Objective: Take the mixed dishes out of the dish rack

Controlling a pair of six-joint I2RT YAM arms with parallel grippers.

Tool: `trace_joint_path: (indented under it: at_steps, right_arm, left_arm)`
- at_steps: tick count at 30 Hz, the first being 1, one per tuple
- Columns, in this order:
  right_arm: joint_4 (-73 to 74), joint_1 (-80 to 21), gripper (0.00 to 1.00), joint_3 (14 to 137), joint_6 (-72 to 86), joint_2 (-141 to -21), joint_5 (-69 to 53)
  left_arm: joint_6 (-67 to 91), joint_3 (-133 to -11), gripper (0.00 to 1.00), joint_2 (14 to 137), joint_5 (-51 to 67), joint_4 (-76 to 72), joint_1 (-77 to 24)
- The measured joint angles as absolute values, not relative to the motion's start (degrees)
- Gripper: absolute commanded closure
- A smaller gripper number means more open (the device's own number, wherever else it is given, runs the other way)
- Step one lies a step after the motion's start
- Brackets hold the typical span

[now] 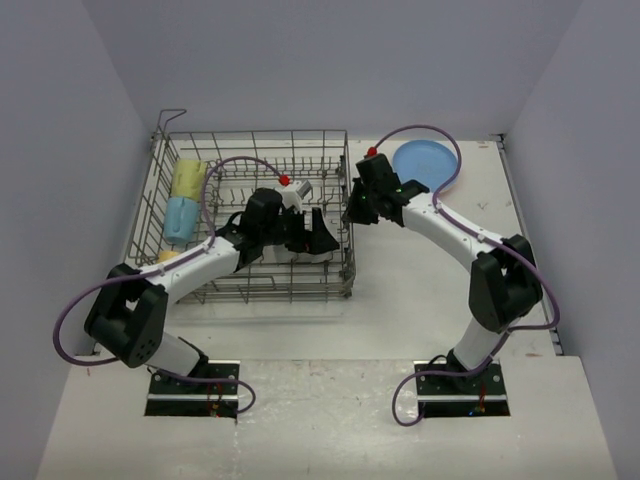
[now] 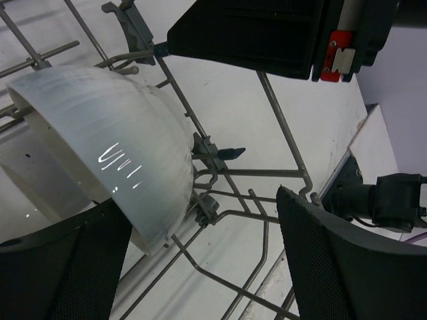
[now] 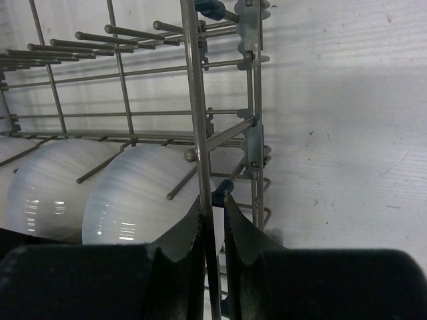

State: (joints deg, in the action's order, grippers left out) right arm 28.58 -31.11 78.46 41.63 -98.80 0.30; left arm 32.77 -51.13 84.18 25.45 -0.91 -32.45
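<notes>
Stretches the left arm forward and to the right from its base at the near edge, forearm leading to a wrist tipped downward. Spreads the left claw wide, black fingers well apart. Folds the right arm up from its base to a high elbow, then slants the forearm left and away. Pinches the right claw almost closed on the right-hand top rail of the dish rack. Points the two claws toward each other, near but not touching.
</notes>
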Motion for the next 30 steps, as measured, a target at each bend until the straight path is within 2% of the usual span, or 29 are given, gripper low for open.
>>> trace_joint_path:
  at_steps: [8,10,11,15,16,18,19,30]
  right_arm:
    - [26.9,-31.0,1.0,76.9,42.2,-98.1,-0.1]
    - [26.5,-31.0,1.0,76.6,42.4,-97.9,-0.2]
    - [26.3,-31.0,1.0,76.5,42.4,-97.8,-0.2]
    - [26.1,-30.8,1.0,76.4,42.6,-97.8,-0.7]
    - [26.1,-30.8,1.0,76.4,42.7,-97.8,-0.8]
    - [26.0,-30.8,1.0,76.3,42.7,-97.8,-0.8]
    - [26.1,-30.8,1.0,76.3,42.8,-97.8,-1.0]
    - [26.2,-30.5,1.0,75.4,43.7,-97.1,-2.8]
  left_arm:
    - [35.5,-49.3,0.48,87.3,25.5,-10.5,-32.3]
    - [36.3,-48.8,0.53,88.1,25.8,-12.1,-32.0]
    - [36.5,-48.8,0.6,88.6,26.0,-12.7,-31.9]
    - [37.5,-48.8,0.72,90.0,26.9,-13.8,-31.2]
    - [38.2,-48.7,0.76,90.1,27.6,-13.9,-31.0]
    - [39.9,-48.3,0.96,90.1,29.2,-14.1,-30.9]
    - [39.7,-47.9,1.0,90.3,30.3,-15.2,-30.9]
    - [44.9,-39.6,1.0,87.2,37.3,-29.0,-27.5]
